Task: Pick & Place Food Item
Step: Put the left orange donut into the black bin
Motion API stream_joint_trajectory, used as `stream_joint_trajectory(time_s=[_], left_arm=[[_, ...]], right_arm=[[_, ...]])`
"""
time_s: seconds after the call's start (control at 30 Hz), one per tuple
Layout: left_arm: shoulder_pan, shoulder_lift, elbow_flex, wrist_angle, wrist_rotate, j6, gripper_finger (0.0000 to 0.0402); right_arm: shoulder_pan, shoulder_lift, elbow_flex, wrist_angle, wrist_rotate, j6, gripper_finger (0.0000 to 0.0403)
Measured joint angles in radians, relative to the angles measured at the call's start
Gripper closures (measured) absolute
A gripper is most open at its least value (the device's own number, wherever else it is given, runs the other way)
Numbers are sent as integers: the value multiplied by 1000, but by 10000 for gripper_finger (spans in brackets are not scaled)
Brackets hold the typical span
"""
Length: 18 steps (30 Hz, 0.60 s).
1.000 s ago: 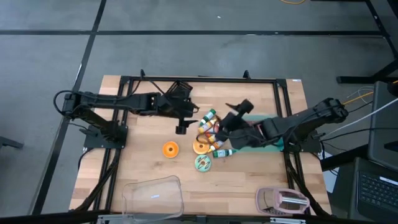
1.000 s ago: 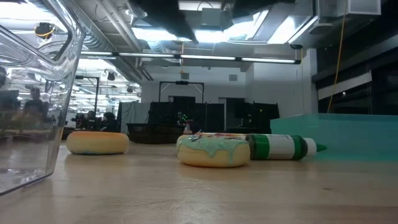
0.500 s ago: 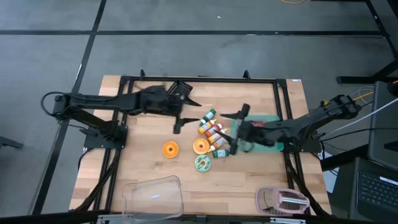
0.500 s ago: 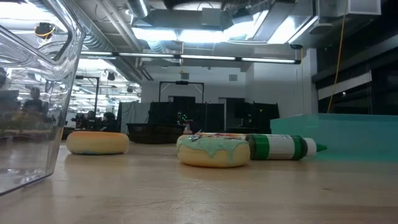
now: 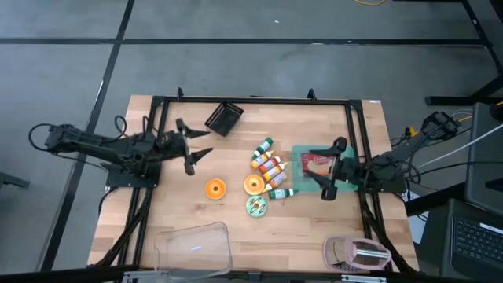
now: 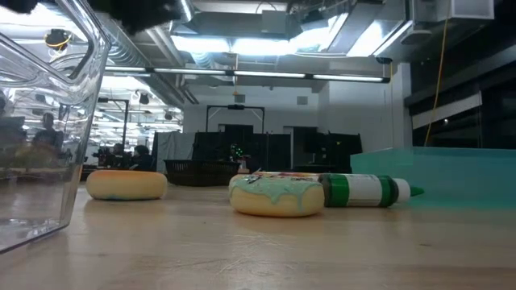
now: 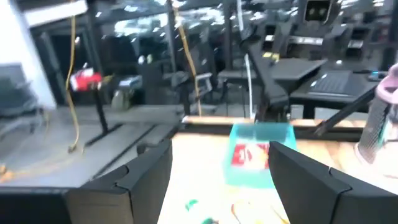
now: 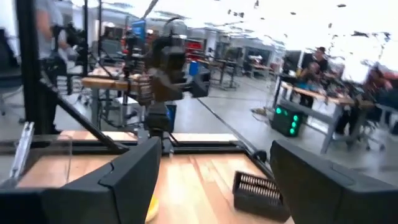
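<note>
Food items lie mid-table: an orange doughnut point(image 5: 215, 188), a second doughnut point(image 5: 253, 185), a green-frosted doughnut point(image 5: 257, 206) and a cluster of small bottles point(image 5: 270, 167). A red packet point(image 5: 316, 164) lies in the teal tray point(image 5: 303, 180). My left gripper point(image 5: 200, 145) hovers open near the table's left side, pointing level toward the food, with nothing between its fingers. My right gripper point(image 5: 321, 171) hovers open above the teal tray, also level and holding nothing. Each wrist view shows its own fingers spread apart with nothing between them, the left gripper point(image 7: 221, 180) and the right gripper point(image 8: 214, 180).
A black basket point(image 5: 224, 118) stands at the far middle. A clear plastic container point(image 5: 194, 248) sits at the near edge, a pink object point(image 5: 357, 253) at the near right. A black frame point(image 5: 251, 101) runs along the far and side edges.
Both arms have drawn back from the middle of the table, the left toward the left edge, the right toward the right edge. Both grippers have tipped up from slanting down to level and stayed open. The red packet in the teal tray, hidden before by the right arm, now shows.
</note>
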Motion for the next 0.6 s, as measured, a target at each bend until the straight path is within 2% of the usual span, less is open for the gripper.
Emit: stream_joint_trajectory(time_s=[0.13,0.23,0.47,0.6], left_arm=[[-80,-31,-102,-37,-106,-118,144],[-135,-5,-171,-36,-183,-203,144],[-247,156,-287,42,-352,-454,144],[-279,255,-278,46,-371,-528,144]], right_arm=[[-1,23,-26,4,3,135,108],[-4,46,-26,39,3,104,108],[-26,52,-26,117,-6,17,108],[-37,52,-26,117,-39,15,108]])
